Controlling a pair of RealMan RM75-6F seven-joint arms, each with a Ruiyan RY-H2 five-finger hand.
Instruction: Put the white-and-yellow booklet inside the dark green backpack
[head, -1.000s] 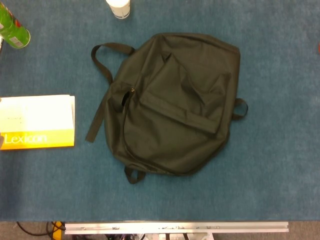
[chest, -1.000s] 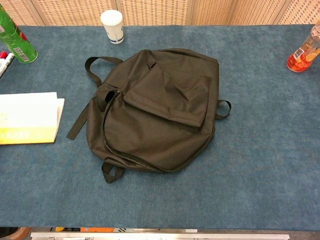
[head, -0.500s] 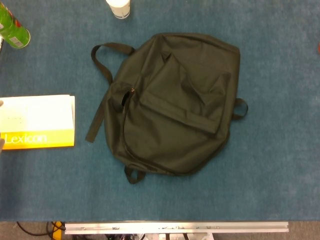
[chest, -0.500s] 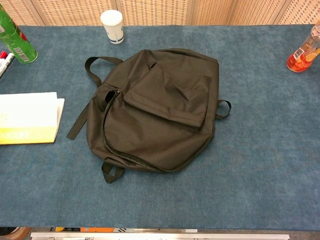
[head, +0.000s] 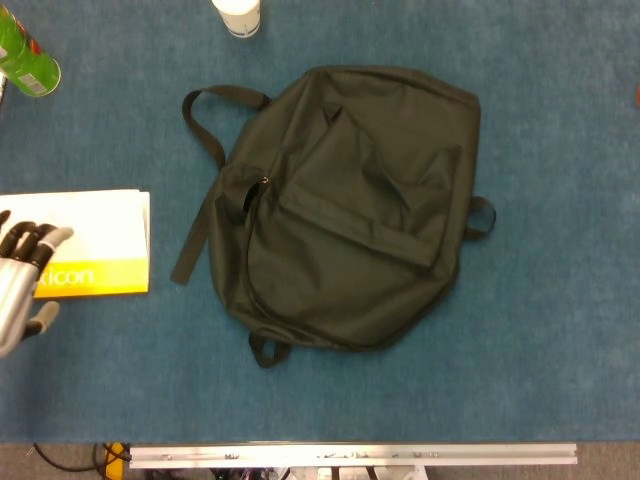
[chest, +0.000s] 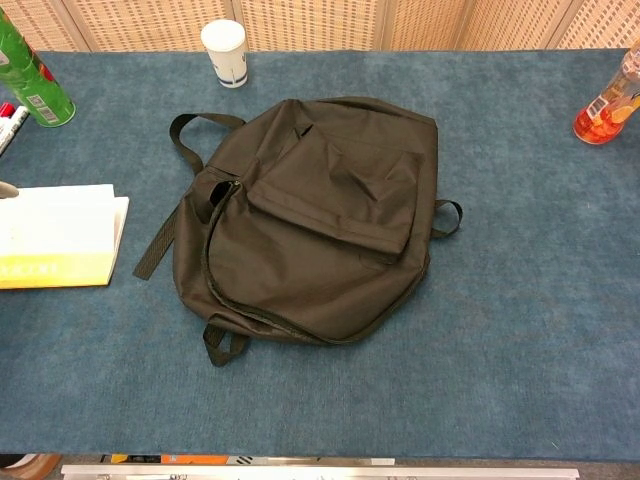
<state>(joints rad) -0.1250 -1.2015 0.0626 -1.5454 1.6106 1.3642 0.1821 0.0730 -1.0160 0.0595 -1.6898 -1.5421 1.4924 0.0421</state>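
booklet: white upper part, yellow band along the near edge with white lettering; lies flat and closed at the table's left side
backpack: dark green, lying flat mid-table, front pocket up, straps splayed left, well apart from booklet

1. Only the left hand really shows up, poking in at the left edge of the head view.
2. Its body is light grey, kinda silvery, with a smooth plastic-looking shell.
3. The fingers go dark, close to black, along their upper part, then finish in paler grey rounded tips.
4. The thumb is light grey with a rounded tip.
5. In the chest view there's just a pale grey fingertip at the left edge, too little to describe.
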